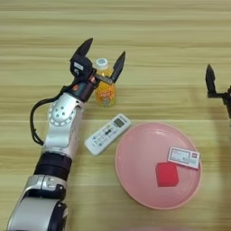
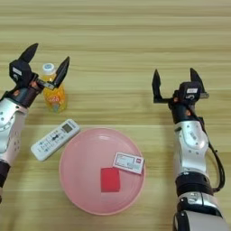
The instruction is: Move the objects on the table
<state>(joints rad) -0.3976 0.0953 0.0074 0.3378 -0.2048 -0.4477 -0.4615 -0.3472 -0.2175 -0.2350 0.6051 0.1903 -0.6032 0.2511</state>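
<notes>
Wooden table, light plank grain, fills the whole view.

Item 1. Left pincer: fingers spread wide, one either side of the bottle's cap. Whether they touch it cannot be told. Nothing held.

Item 2. Bottle: orange juice, white cap, upright on the table, its neck between the left fingers, its body just below them.

Item 3. Remote: white, with buttons, lying slantwise on the table below the left pincer and the bottle, beside the left forearm, its near end close to the plate's rim.

Item 4. Plate: pink, round, below and to the right of the left pincer, below and to the left of the right one.

Item 5. Block: red, square, flat on the plate.

Item 6. Card: white with a red mark, on the plate, just beside the block.

Item 7. Right pincer: wide, empty, over bare table, well apart from every item.

Progress, as judged: block and card already sit on the plate; bottle and remote stand off it and look untouched. The bottle appears to be the item in hand, the grasp not yet closed.
</notes>
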